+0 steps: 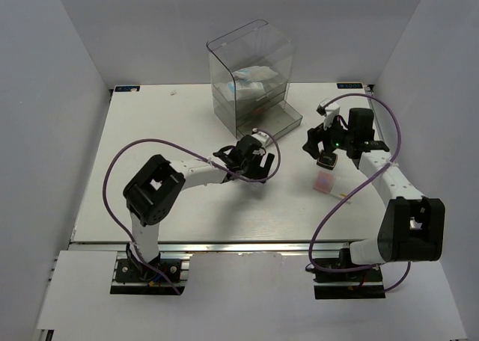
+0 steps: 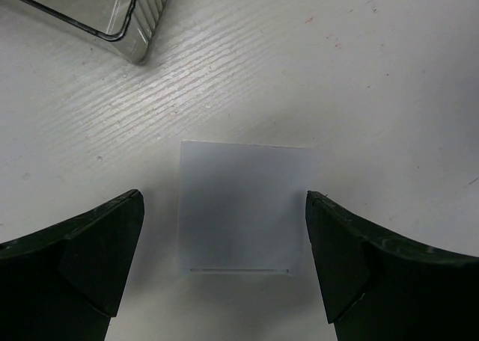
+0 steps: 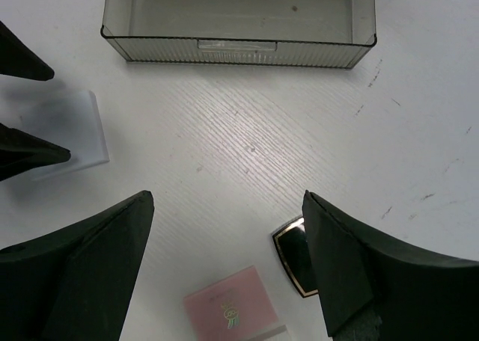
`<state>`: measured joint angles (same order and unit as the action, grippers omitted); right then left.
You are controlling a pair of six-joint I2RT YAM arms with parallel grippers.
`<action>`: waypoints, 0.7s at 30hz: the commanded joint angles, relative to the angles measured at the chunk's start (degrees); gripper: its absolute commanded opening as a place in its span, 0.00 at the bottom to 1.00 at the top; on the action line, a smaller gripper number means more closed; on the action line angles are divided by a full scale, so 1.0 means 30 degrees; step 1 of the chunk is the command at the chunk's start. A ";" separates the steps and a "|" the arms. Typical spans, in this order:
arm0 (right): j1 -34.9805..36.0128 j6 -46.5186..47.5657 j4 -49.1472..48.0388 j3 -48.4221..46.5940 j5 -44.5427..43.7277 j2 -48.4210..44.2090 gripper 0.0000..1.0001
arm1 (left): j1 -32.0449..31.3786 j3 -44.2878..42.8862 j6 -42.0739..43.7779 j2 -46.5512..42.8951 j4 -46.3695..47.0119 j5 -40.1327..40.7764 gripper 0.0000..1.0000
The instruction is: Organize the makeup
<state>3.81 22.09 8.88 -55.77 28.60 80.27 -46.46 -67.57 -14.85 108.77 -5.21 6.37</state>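
Inspector: Clearance, left arm?
Operator: The left end effector [image 2: 224, 206] stands spread over the white pad [image 2: 243, 199], with strips of bare desk [image 2: 337, 72] either side. A corner of the drawer [image 2: 112, 16] stands ahead-left.
Inspector: Right arm?
Operator: The right end effector [image 3: 228, 199] is spread, with open desk up to the drawer front. The black compact [image 3: 292, 255] lies partly behind one finger, the pink palette [image 3: 232, 311] just beside it.

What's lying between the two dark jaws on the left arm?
A flat white square pad lies between the open jaws of the left gripper, touching neither. The left wrist view shows it.
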 commanded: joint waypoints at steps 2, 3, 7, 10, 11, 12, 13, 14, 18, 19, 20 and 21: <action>-0.0275 -0.0125 0.0144 0.0571 0.0076 -0.1326 0.85 | -0.0246 -0.1410 0.0439 0.0773 -0.1103 0.0337 0.98; -0.0333 -0.0155 0.0144 0.0601 0.0047 -0.1327 0.85 | -0.0276 -0.1499 0.0497 0.0919 -0.1162 0.0308 0.98; -0.0480 -0.0126 0.0231 0.0484 -0.0099 -0.1064 0.86 | -0.0481 -0.1909 0.0760 0.1389 -0.1221 0.0016 0.98; -0.0597 -0.0184 0.0232 0.0104 -0.0129 -0.0654 0.86 | -0.0686 -0.1998 0.0936 0.1390 -0.1134 -0.0394 0.98; -0.0627 -0.0242 0.0232 -0.0042 -0.0100 -0.0566 0.86 | -0.0744 -0.1969 0.0966 0.1389 -0.1162 -0.0569 0.98; -0.0656 -0.0359 0.0203 -0.0101 -0.0129 -0.0362 0.86 | -0.0832 -0.1853 0.0966 0.1360 -0.1163 -0.0890 0.98; -0.0656 -0.0389 0.0144 -0.0160 -0.0100 -0.0302 0.86 | -0.0862 -0.1764 0.0966 0.1331 -0.1163 -0.1067 0.98; -0.0685 -0.0447 0.0115 -0.0219 -0.0100 -0.0243 0.86 | -0.0891 -0.1648 0.0966 0.1302 -0.1192 -0.1214 0.98; -0.0714 -0.0507 0.0056 -0.0220 -0.0129 -0.0067 0.86 | -0.1183 -0.1091 0.0995 0.1097 -0.1338 -0.1480 0.98; -0.0715 -0.0536 0.0056 -0.0219 -0.0129 -0.0067 0.86 | -0.1242 -0.0916 0.1112 0.1096 -0.1455 -0.1247 0.98; -0.0715 -0.0536 0.0056 -0.0190 -0.0129 -0.0067 0.86 | -0.1330 -0.0885 0.1171 0.1155 -0.1572 -0.0984 0.98; -0.0744 -0.0536 0.0027 -0.0161 -0.0129 -0.0067 0.86 | -0.1476 -0.0914 0.1229 0.1358 -0.1718 -0.0604 0.98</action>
<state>1.91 21.08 9.78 -54.30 28.23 80.20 -49.76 -71.09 -12.03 113.14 -8.60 3.99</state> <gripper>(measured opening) 0.857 0.978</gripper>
